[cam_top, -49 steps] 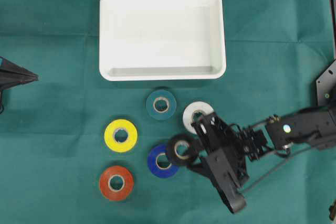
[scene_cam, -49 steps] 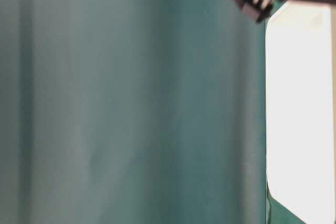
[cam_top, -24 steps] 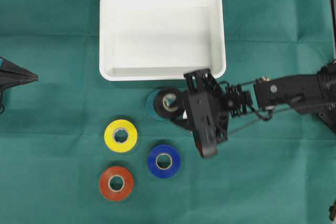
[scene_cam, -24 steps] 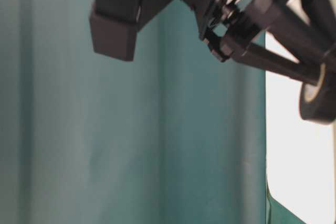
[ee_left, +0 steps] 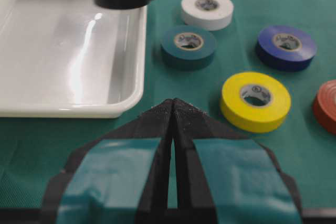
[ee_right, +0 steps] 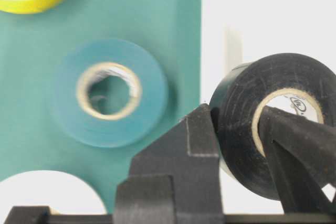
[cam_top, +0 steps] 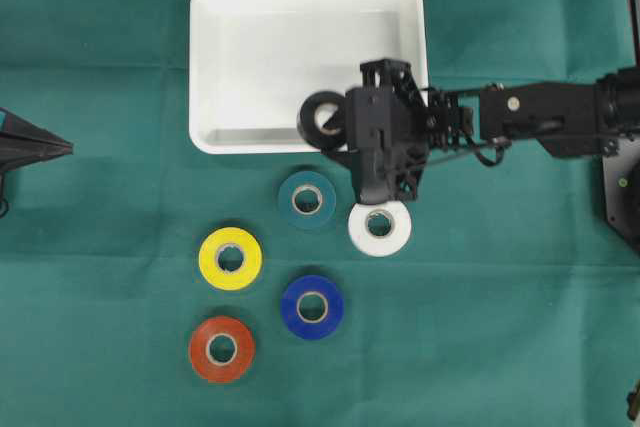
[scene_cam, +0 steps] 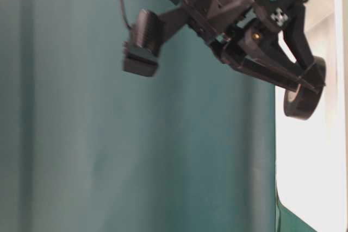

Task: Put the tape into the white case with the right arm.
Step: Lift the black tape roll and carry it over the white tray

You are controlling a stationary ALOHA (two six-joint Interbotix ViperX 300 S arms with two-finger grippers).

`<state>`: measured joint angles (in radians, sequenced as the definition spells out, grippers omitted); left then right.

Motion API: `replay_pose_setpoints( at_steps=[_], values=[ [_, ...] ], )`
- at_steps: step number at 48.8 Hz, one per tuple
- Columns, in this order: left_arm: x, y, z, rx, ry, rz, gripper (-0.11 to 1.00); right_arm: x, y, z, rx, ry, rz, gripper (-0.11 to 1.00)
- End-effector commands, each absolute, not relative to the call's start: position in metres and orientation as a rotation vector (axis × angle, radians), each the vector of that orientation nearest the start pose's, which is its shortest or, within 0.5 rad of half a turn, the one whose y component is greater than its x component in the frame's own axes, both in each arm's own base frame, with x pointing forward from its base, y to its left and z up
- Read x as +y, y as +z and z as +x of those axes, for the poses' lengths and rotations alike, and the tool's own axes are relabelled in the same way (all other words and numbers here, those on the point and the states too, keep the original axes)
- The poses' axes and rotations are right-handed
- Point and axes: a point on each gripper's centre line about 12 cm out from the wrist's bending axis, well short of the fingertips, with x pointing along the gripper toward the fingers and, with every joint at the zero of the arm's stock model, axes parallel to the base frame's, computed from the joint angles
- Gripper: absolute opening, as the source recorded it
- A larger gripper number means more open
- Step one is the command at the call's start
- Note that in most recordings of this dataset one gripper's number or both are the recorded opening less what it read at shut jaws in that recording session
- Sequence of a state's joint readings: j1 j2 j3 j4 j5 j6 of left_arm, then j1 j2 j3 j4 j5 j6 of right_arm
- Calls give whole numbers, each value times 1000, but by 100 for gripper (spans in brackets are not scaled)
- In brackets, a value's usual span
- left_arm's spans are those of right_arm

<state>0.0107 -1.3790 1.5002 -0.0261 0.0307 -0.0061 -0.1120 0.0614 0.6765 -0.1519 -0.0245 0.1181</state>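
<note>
My right gripper (cam_top: 332,123) is shut on a black tape roll (cam_top: 322,119), one finger through its hole and one outside. It holds the roll in the air over the near rim of the white case (cam_top: 280,57). The roll (ee_right: 273,129) and the gripper (ee_right: 239,129) show close in the right wrist view, with the case (ee_right: 262,14) behind. The table-level view shows the roll (scene_cam: 302,97) hanging above the case (scene_cam: 315,177). My left gripper (cam_top: 60,147) is shut and empty at the far left; in its own view (ee_left: 173,103) the jaws meet.
Loose rolls lie on the green cloth below the case: teal (cam_top: 307,199), white (cam_top: 380,227), yellow (cam_top: 230,258), blue (cam_top: 312,306) and orange-red (cam_top: 221,348). The right arm's link (cam_top: 540,122) stretches in from the right.
My right gripper has carried the black roll from beside the blue roll up to the case's near rim. The white roll is uncovered again. The left arm has not moved.
</note>
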Motion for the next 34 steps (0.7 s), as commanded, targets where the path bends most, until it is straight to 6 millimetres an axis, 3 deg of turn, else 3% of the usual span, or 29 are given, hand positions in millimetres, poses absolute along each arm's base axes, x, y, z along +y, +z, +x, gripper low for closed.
replay_pose_setpoints(
  at_steps=[1, 11, 34],
  values=[
    [2, 193, 133, 146, 14, -33, 0, -51, 153, 395, 675, -108, 14, 2],
    [2, 193, 133, 144, 14, -32, 0, -64, 148, 399, 668, -136, 26, 2],
    [2, 193, 133, 144, 14, -33, 0, -64, 148, 401, 647, -134, 26, 5]
  ],
)
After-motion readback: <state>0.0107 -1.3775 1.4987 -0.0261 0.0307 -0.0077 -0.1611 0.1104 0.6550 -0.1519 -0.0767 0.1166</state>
